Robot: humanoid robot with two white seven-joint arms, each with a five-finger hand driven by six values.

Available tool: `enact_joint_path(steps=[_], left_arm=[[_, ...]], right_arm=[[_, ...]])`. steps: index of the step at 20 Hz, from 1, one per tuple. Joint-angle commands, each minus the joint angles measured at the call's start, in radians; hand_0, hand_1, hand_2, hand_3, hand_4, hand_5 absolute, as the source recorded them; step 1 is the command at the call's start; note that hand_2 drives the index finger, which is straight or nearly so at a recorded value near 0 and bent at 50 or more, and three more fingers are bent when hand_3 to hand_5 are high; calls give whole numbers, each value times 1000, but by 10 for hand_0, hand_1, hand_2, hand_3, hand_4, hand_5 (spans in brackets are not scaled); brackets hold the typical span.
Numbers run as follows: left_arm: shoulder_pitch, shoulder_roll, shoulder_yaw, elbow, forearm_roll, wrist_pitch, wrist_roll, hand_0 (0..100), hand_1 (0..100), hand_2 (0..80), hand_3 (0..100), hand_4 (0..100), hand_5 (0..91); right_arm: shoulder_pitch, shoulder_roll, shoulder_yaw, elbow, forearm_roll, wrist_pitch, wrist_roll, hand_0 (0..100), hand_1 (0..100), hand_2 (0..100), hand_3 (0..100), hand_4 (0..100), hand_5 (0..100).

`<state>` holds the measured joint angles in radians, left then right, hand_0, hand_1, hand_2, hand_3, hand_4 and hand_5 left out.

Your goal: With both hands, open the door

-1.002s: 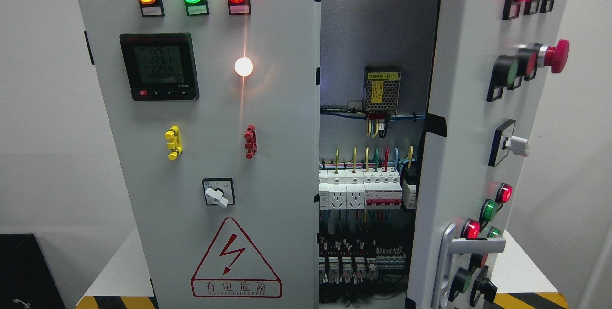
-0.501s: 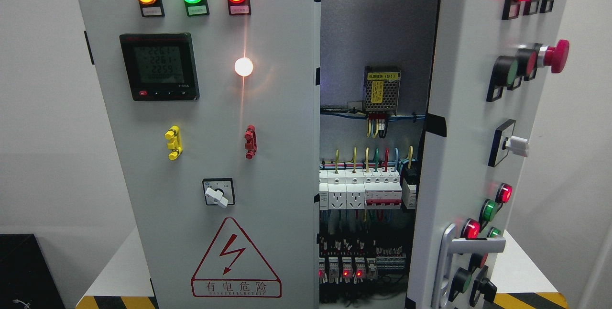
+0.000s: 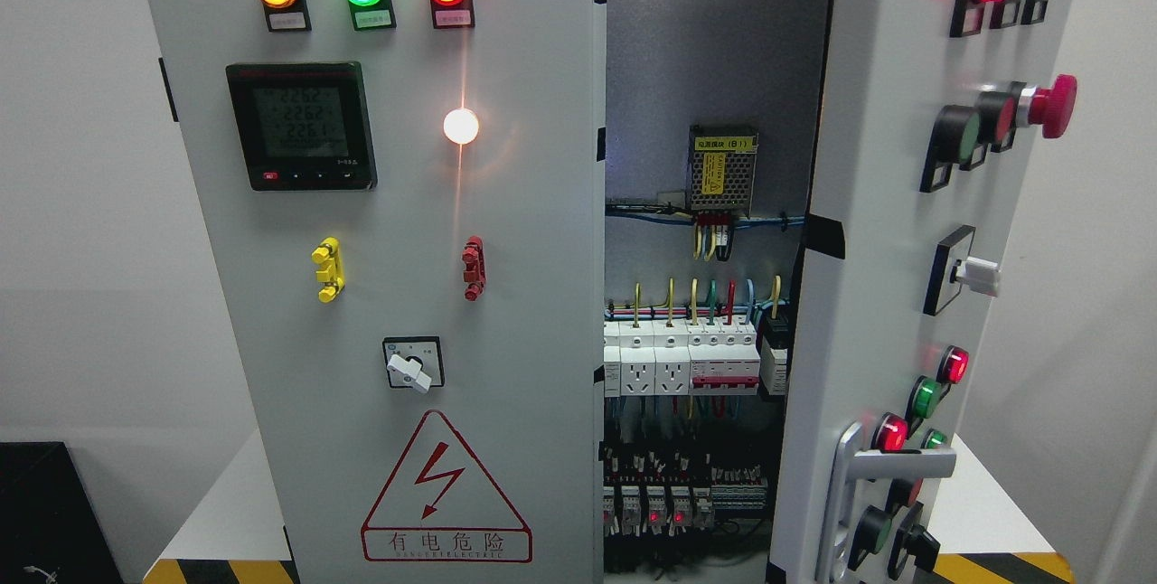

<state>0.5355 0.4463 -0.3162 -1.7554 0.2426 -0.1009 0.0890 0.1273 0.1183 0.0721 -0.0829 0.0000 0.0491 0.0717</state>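
The cabinet stood with its right door (image 3: 904,231) already swung well outward, hinged at the far right so that its face of buttons and lamps was seen at a steep angle, and its silver handle (image 3: 854,485) sat low on the leading edge near the bottom of the picture. Through the gap the interior (image 3: 714,51) was exposed: a small power supply (image 3: 722,166) on the back wall, a row of breakers and sockets (image 3: 682,358) below it, and relays lower down. The left door (image 3: 389,259) appeared flush and closed, carrying three lit lamps, a digital meter (image 3: 301,125), a rotary switch (image 3: 414,363) and the red lightning warning triangle (image 3: 445,489). Neither of the robot's hands showed anywhere in the head view, so whether their fingers were spread or curled could not be told, and nothing was in contact with either door. Judged from this, the task looked roughly half done: the right door was open, though perhaps not to its full swing, and the left door remained to be opened if the task meant both.
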Motion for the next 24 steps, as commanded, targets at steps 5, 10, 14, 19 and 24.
enact_joint_path(steps=[5, 10, 14, 19, 24], left_arm=[[-135, 209, -84, -342, 159, -43, -6, 0, 0, 0, 0, 0, 0], [-300, 245, -136, -349, 279, -65, -6, 0, 0, 0, 0, 0, 0], [-426, 265, -167, -351, 374, -63, -8, 0, 0, 0, 0, 0, 0], [-604, 285, -262, -351, 477, -60, -9, 0, 0, 0, 0, 0, 0], [-791, 284, -276, -351, 546, -28, -9, 0, 0, 0, 0, 0, 0]], right_arm=[[0, 0, 0, 0, -23, 0, 0, 191, 0, 0, 0, 0, 0], [0, 0, 0, 0, -21, 0, 0, 191, 0, 0, 0, 0, 0], [0, 0, 0, 0, -23, 0, 0, 191, 0, 0, 0, 0, 0], [0, 0, 0, 0, -21, 0, 0, 191, 0, 0, 0, 0, 0], [0, 0, 0, 0, -23, 0, 0, 191, 0, 0, 0, 0, 0]])
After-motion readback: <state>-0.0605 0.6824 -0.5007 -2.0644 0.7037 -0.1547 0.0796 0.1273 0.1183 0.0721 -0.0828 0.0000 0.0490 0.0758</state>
